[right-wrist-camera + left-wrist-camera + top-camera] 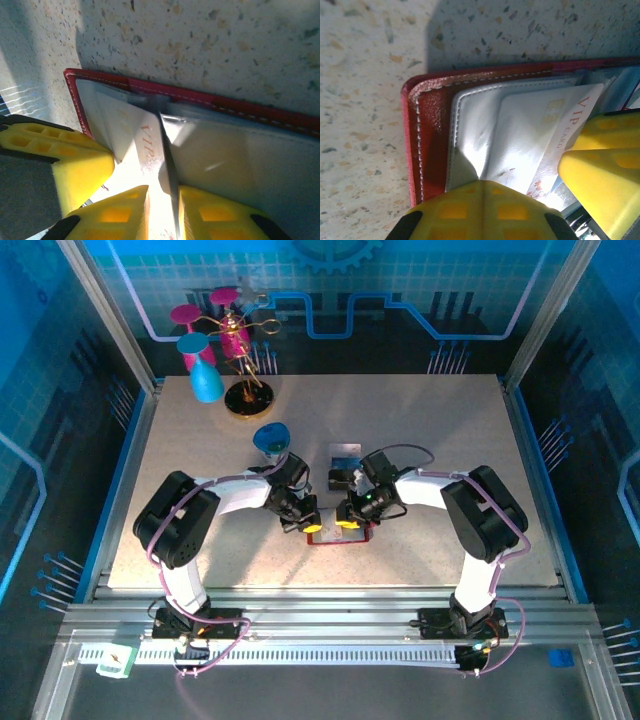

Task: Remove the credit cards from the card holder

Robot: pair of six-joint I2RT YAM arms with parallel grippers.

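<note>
Right claw: your right gripper [162,200] is closing on a VIP-marked credit card [150,142].
Left claw: your left gripper [480,187] is closed on the card holder [432,115] pocket.
Arms: the 2 fold inward, wrists meeting.
Card holder: open, flat, near the front edge.
Room: table [440,430] with cups, a stand and a small box beyond.

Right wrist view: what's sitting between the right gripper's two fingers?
The white VIP card runs between the right gripper's two yellow fingers in the right wrist view, its far end over the open red card holder.
</note>
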